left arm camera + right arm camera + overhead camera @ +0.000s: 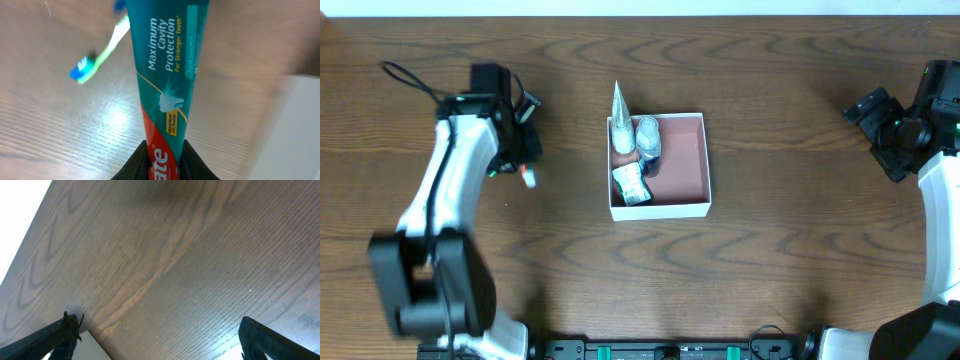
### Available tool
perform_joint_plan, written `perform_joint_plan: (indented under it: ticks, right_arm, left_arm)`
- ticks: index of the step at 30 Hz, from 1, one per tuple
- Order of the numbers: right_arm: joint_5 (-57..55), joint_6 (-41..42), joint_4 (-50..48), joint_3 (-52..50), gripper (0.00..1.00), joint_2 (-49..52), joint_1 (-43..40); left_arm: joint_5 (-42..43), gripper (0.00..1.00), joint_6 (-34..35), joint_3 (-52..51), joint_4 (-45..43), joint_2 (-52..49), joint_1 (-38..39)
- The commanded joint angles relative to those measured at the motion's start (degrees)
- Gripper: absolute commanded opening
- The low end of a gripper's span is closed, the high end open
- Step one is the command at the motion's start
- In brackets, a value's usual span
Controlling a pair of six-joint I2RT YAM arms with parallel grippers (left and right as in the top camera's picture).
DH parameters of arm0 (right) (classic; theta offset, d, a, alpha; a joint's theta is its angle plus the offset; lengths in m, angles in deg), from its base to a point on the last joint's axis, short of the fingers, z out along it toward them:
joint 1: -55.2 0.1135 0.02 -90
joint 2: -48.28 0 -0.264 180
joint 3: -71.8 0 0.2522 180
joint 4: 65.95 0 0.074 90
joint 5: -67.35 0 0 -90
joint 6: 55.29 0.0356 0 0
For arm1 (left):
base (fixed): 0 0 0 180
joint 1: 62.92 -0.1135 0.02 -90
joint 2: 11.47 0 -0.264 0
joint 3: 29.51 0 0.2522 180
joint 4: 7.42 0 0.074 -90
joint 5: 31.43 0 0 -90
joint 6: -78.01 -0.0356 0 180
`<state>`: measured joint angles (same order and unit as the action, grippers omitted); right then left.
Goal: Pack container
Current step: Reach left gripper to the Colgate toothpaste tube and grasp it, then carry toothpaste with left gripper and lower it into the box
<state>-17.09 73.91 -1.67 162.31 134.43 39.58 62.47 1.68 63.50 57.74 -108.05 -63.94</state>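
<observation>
I see a robot test bench, like in a lab. A white and black robot arm on the left [445, 185] and another on the right [945, 190] stand at a dark brown wooden table [770, 260], with a black rail [670, 351] along its near edge.

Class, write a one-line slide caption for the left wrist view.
Left gripper grips a teal toothpaste tube; a green toothbrush lies behind on the wooden table.

Left pincer [164, 162], at nine o'clock, clamps a toothpaste tube [165, 75]. Right pincer [868, 110], near three o'clock, has its jaws spread wide.
</observation>
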Motion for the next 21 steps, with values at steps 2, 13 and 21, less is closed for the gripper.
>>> perform_joint_plan:
  ticks: [2,13,21]
  right_arm:
    - [-0.20,-0.72,0.04,0.07,0.99,-0.66,-0.33]
    - [-0.20,-0.72,0.07,0.07,0.99,-0.66,-0.33]
    - [-0.20,-0.72,0.07,0.07,0.99,-0.66,-0.33]
  left_arm:
    - [2.51,0.19,-2.93,4.79,1.46,12.15,6.91]
    - [-16.39,0.19,1.66,4.81,-4.83,24.74,37.90]
    - [-32.28,0.19,11.69,4.22,-8.92,12.57,53.16]
